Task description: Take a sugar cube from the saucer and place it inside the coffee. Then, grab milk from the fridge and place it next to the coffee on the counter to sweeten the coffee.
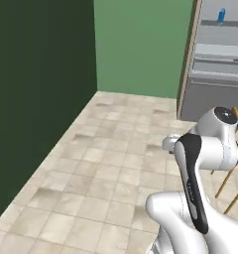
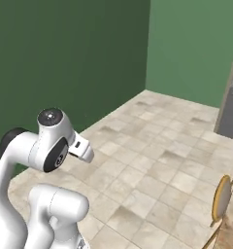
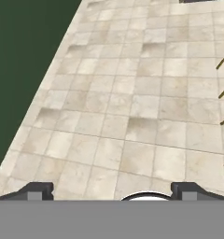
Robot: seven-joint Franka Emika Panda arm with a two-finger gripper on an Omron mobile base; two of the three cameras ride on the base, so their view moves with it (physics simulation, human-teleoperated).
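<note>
The fridge (image 1: pixel 215 59) stands open at the far right of the left base view, grey with pale shelves. A small blue milk carton (image 1: pixel 221 16) sits on its top shelf. The fridge's grey side (image 2: pixel 230 116) edges into the right base view. My gripper (image 3: pixel 113 191) is open above bare floor tiles, with nothing between its dark fingertips (image 3: pixel 37 190). My arm is folded close to the base, far from the fridge. The sugar cube, the saucer and the coffee are out of view.
Pale tiled floor (image 1: pixel 106 163) stretches ahead to green walls (image 1: pixel 141 44). A beige panel (image 1: pixel 188 59) flanks the fridge. Wooden stool legs (image 1: pixel 229 184) and a round yellow seat (image 2: pixel 221 197) stand at the right, beside a marbled top (image 2: pixel 231 238).
</note>
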